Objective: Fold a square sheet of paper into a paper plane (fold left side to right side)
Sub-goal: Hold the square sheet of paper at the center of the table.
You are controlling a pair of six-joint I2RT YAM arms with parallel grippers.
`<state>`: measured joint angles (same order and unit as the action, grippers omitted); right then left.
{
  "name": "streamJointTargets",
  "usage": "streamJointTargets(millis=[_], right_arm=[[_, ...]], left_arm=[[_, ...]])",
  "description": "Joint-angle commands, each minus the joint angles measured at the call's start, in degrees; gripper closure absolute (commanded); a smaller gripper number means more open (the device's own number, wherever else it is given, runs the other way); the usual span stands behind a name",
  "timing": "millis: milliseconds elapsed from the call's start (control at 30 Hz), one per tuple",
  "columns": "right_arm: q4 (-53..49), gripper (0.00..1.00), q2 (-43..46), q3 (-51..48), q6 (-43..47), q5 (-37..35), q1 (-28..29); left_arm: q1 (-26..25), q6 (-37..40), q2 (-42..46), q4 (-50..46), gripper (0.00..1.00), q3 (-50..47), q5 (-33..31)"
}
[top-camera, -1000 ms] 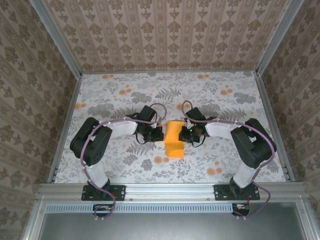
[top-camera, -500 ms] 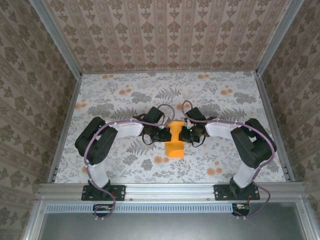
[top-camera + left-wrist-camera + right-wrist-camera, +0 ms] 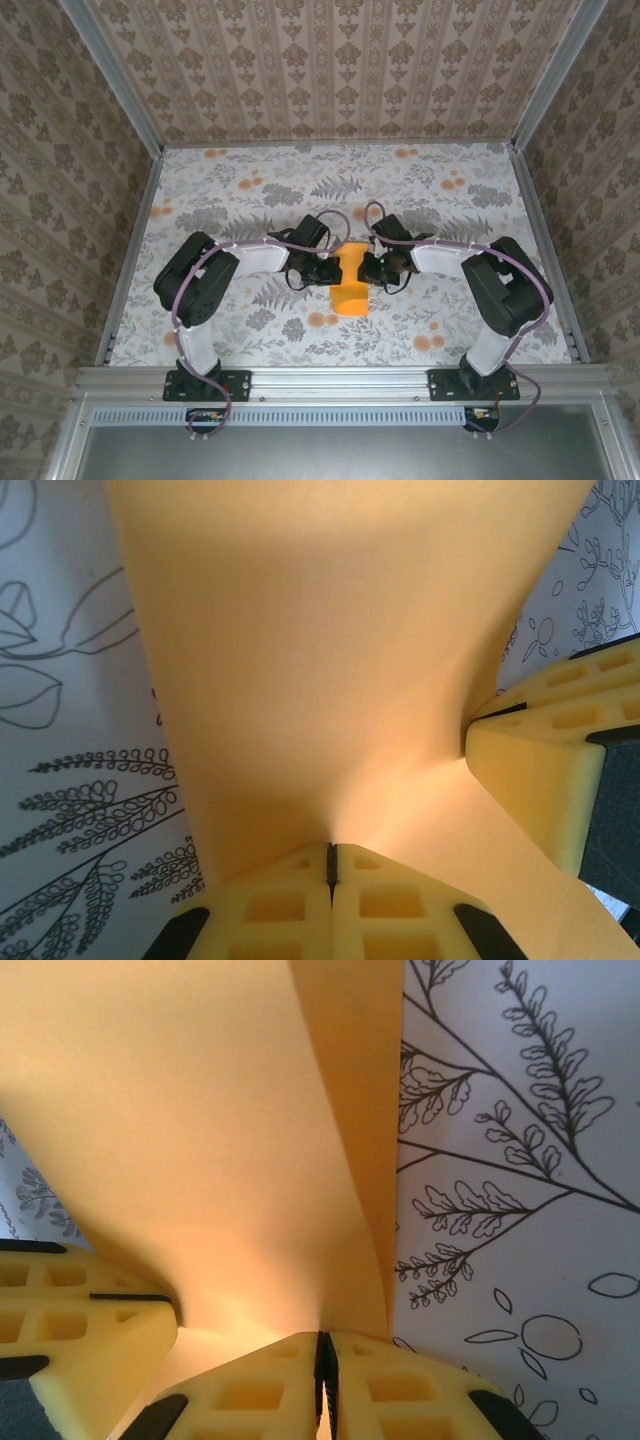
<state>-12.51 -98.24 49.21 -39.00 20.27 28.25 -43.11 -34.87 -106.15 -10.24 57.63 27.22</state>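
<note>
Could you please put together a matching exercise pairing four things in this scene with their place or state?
1 left claw
2 right claw
3 paper sheet
4 floral cloth

A shut on the paper's right side
B flat under everything
C shut on the paper's left side
D orange, held from both sides

Pairs: 1-C, 2-A, 3-D, 4-B

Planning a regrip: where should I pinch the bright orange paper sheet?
Likely midway on the side edges of the bright orange paper sheet, coming in steeply from above, as the left tool and right tool do: it bows up there.
</note>
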Motion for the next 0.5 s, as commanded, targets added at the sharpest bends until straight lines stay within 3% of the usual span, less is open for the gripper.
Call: streamJointTargets(millis=[0, 200, 467], right_arm=[[0.60, 0.87, 2.47, -2.41, -0.48, 0.92, -0.50], [7.69, 0.87, 6.03, -3.48, -1.49, 3.38, -2.15], [16.92, 0.88, -0.94, -0.35, -4.68, 8.26, -1.98]], left_arm=[[-0.74, 0.46, -1.87, -4.11, 0.95, -0.30, -2.32], [-0.92, 0.51, -2.20, -4.61, 0.95, -0.17, -2.91], [-1.18, 0.43, -2.40, -4.70, 0.95, 0.01, -3.32]])
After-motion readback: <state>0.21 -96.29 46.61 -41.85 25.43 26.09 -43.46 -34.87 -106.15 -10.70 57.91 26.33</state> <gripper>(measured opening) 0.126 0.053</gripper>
